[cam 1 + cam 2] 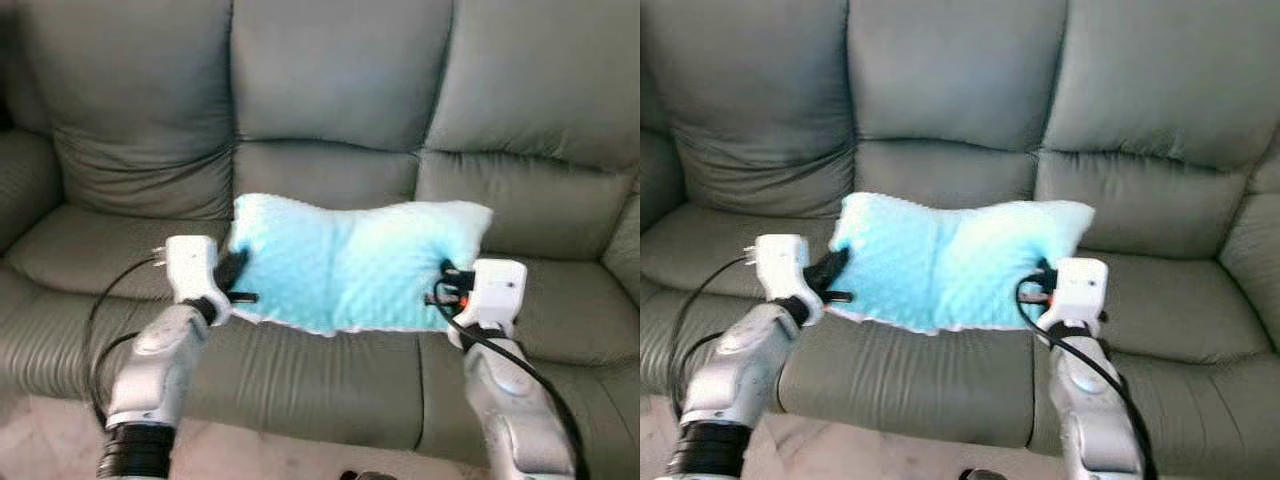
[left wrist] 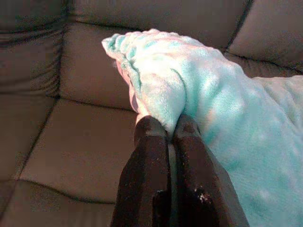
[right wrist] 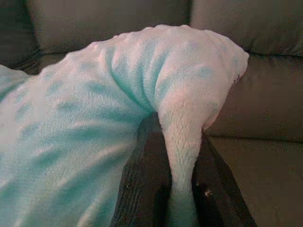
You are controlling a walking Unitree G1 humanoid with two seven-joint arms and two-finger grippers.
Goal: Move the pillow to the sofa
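Grey leather sofa [image 1: 330, 90], turquoise pillow [image 1: 350, 260] over seat, pale floor [image 1: 260, 455] below

The sofa [image 1: 330, 190] seat lies bare to either side of the pillow [image 1: 350, 262], giving open room there. Behind the pillow the sofa's back cushions rise as a wall; both grippers' fingers are pinched on the pillow's ends.

Sofa [image 1: 340, 70] cut off at every frame edge; right gripper [image 1: 441, 290] fingertips buried in pillow [image 1: 350, 265] fabric.
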